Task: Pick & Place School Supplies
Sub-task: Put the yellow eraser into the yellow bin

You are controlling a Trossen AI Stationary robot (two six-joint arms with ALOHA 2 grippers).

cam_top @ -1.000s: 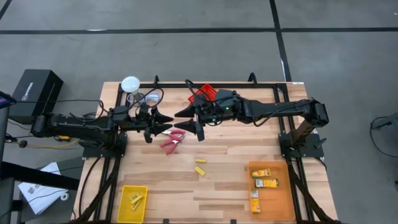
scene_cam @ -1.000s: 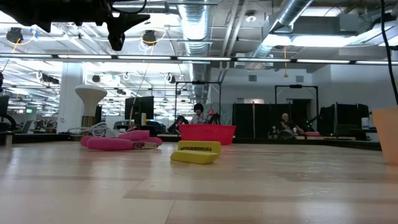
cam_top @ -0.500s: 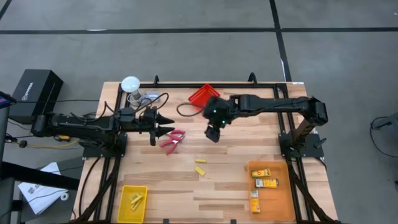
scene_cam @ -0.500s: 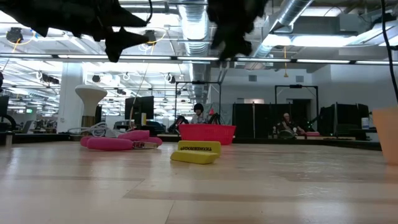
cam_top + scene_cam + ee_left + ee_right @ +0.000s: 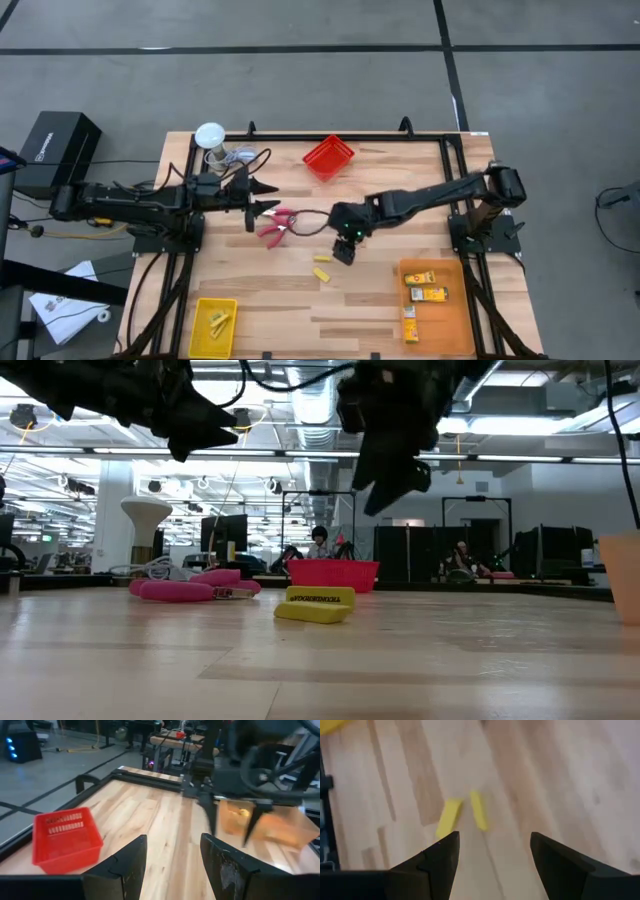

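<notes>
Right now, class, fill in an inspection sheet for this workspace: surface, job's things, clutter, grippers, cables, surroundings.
Surface: wooden table, black frame.
Job's things: two yellow pieces loose mid-table; red-handled pliers beside them; more yellow pieces in the yellow bin; boxes in the orange bin; red bin looks empty.
Clutter: white round object at the back corner.
Grippers: right gripper open above the yellow pieces; left gripper open near the pliers.
Cables: coiled by the white object.
Surroundings: black case on the floor; people far behind.

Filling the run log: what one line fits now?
right claw: open, above yellow pieces | left claw: open, idle near pliers
</notes>
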